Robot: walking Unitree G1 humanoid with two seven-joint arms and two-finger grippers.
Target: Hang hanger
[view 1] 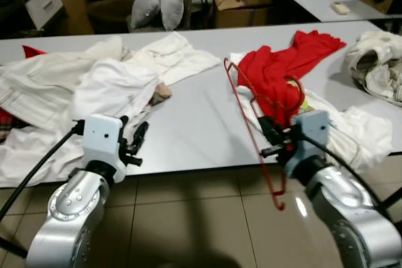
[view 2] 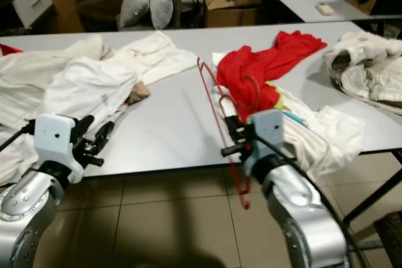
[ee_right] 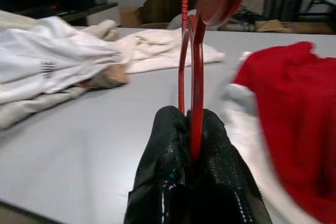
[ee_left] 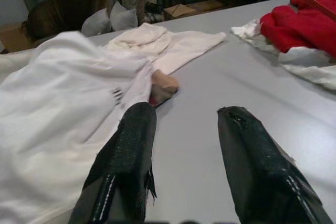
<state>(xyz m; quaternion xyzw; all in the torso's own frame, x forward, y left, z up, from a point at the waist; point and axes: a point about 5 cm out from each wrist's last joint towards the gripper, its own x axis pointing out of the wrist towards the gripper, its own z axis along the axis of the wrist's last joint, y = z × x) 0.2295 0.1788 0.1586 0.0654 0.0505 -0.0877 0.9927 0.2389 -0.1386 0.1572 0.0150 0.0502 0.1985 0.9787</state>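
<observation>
- Red hanger (view 1: 248,123): thin, stiff, light, likely to swing.
- Right hand (ee_right: 193,145) pinching its bar; firmer near the hook.
- Left hand (ee_left: 184,145) spread above worktop (view 1: 201,123).

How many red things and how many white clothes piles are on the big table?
Red hanger: 1, held by the right tool
Red garments: 2
White clothes piles: 3, left, right, far right
Total: 6

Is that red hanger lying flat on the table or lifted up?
Lifted and tilted: the right gripper clamps the red hanger, one end overhanging the table edge.
</observation>
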